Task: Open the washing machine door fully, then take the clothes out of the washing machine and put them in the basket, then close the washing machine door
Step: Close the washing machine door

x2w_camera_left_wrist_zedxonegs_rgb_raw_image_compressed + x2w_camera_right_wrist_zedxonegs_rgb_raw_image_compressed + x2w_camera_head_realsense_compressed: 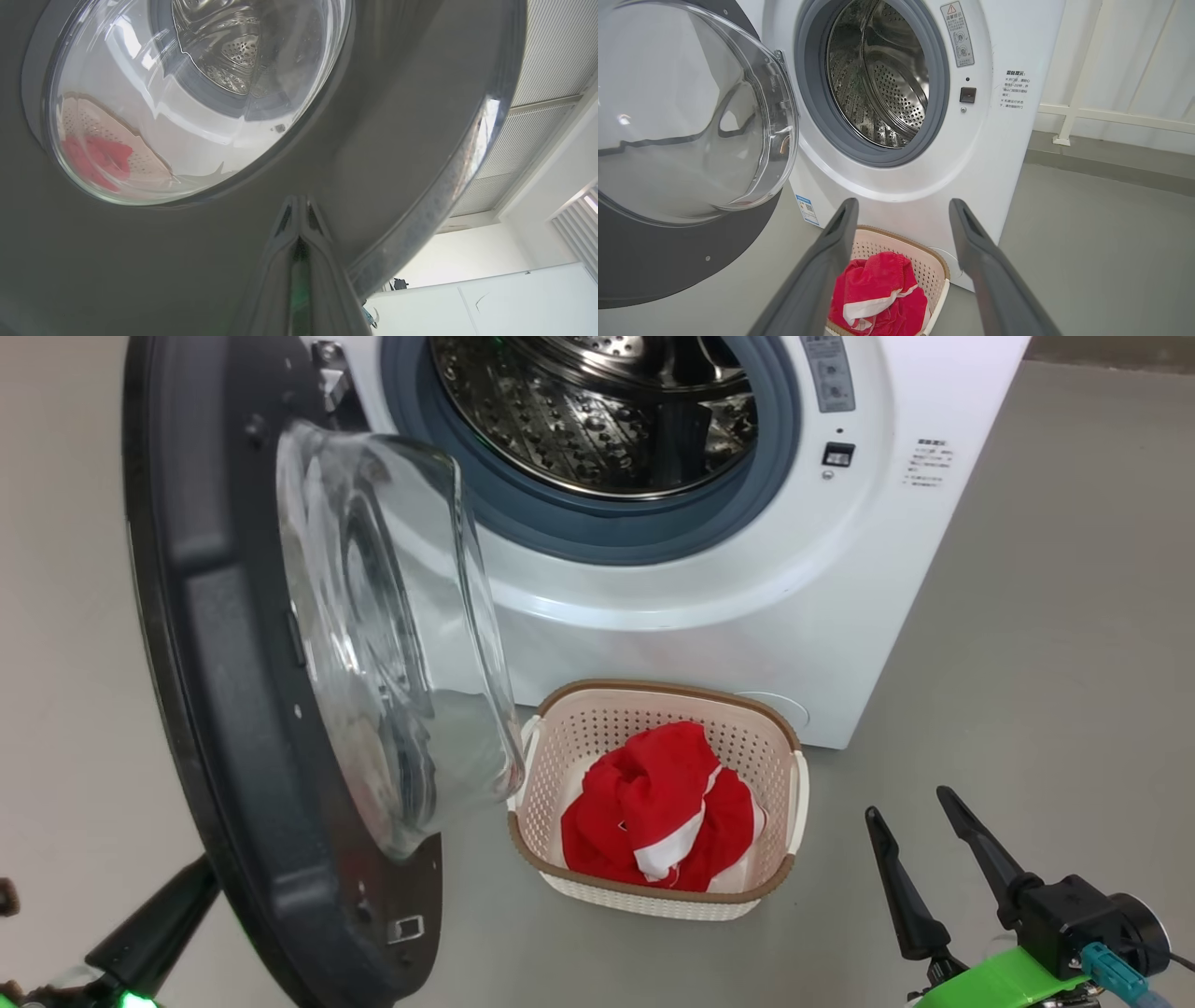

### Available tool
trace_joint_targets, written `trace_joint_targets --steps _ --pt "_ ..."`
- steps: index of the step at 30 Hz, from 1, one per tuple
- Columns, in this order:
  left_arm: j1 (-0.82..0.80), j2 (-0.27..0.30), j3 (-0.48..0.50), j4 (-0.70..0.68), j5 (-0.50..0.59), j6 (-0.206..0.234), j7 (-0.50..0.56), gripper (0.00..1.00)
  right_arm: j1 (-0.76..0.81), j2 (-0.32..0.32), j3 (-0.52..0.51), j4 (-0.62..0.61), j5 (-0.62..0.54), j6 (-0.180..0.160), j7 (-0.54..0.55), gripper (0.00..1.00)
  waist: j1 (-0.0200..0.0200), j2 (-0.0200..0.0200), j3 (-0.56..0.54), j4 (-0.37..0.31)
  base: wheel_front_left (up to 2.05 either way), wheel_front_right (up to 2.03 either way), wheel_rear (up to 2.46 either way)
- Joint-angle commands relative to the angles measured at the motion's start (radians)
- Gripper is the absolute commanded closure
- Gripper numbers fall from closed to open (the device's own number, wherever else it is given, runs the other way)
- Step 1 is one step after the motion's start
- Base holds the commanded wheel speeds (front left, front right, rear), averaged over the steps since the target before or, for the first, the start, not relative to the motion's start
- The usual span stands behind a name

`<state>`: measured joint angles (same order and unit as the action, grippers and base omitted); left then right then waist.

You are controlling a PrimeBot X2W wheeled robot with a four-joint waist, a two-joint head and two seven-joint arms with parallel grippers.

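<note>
The washing machine door (233, 709) stands swung wide open on the left. Its dark grey inner face is turned to the right, and its bulging glass porthole (392, 635) juts out toward the basket. Behind it is the white washing machine (747, 597), far and centre, with the blue-grey gasket (597, 537) ringing the perforated steel drum (597, 420). In the right wrist view a small blue label (806, 210) sits at the machine's lower left corner.

The basket (653, 689) rests on the grey floor (1027, 663), just on the near side of the machine's front and just right of the door's lower edge. The clothes (663, 812) lie inside it as a crumpled red heap with a white band showing, below the brown rim.

The left gripper (299, 205) is at the near left, on the outer side of the door. Its jaws are pressed together with nothing between them, and the tips point at the glossy outer face close to the shiny rim — I cannot tell whether they touch it. Through the glass, the left wrist view shows the basket and the red fabric, warped.

The right gripper (908, 803) hovers at the near right, above the floor and apart from the basket. Its jaws are spread wide and hold nothing — in its own wrist view they frame the basket and the machine's front.
</note>
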<state>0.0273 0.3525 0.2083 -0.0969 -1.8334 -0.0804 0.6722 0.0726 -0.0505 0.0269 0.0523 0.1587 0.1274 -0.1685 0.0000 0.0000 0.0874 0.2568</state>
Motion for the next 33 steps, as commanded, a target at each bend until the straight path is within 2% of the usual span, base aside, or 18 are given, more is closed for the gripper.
trace_joint_targets --steps 1,13,24,25,27,28,29,30,31,33 --pt "-0.020 0.018 0.029 -0.037 -0.007 -0.016 0.015 1.00 -0.046 -0.003 0.022 -0.021 0.005 0.003 -0.012 0.00 0.0000 0.0000 0.005 -0.011 0.00 0.00 0.00" --pt "-0.033 -0.009 0.043 -0.035 -0.032 -0.032 0.022 1.00 -0.053 -0.002 0.019 -0.012 0.007 0.003 -0.018 0.00 0.0000 0.0000 0.014 -0.027 0.00 0.00 0.00" --pt "-0.023 -0.069 0.140 -0.039 -0.031 -0.047 -0.054 1.00 -0.060 -0.001 0.025 -0.004 0.014 0.003 -0.026 0.00 0.0000 0.0000 0.013 -0.001 0.00 0.00 0.00" --pt "-0.022 -0.078 0.149 -0.038 -0.028 -0.048 -0.063 0.82 -0.060 -0.001 0.024 -0.002 0.015 0.003 -0.027 0.00 0.0000 0.0000 0.013 0.004 0.00 0.00 0.00" --pt "-0.017 -0.092 0.163 -0.035 -0.018 -0.048 -0.080 0.69 -0.059 0.000 0.025 0.002 0.016 0.003 -0.029 0.00 0.0000 0.0000 0.010 0.011 0.00 0.00 0.00" --pt "-0.014 -0.100 0.172 -0.031 -0.007 -0.049 -0.095 0.58 -0.059 0.000 0.026 0.003 0.017 0.003 -0.031 0.00 0.0000 0.0000 0.008 0.015 0.00 0.00 0.00" --pt "-0.013 -0.108 0.179 -0.027 0.003 -0.049 -0.109 0.25 -0.059 0.000 0.028 0.005 0.018 0.003 -0.031 0.00 0.0000 0.0000 0.007 0.018 0.00 0.00 0.00" --pt "-0.012 -0.114 0.185 -0.020 0.011 -0.049 -0.120 0.06 -0.058 0.000 0.028 0.007 0.019 0.003 -0.032 0.00 0.0000 0.0000 0.005 0.022 0.00 0.00 0.00" --pt "-0.011 -0.116 0.194 -0.010 0.028 -0.049 -0.137 0.00 -0.058 0.000 0.029 0.009 0.019 0.003 -0.033 0.00 0.0000 0.0000 0.004 0.025 0.00 0.00 0.00" --pt "-0.013 -0.129 0.204 0.012 0.087 -0.050 -0.188 0.00 -0.057 0.000 0.032 0.014 0.021 0.003 -0.036 0.00 0.0000 0.0000 -0.001 0.034 0.00 0.00 0.00"
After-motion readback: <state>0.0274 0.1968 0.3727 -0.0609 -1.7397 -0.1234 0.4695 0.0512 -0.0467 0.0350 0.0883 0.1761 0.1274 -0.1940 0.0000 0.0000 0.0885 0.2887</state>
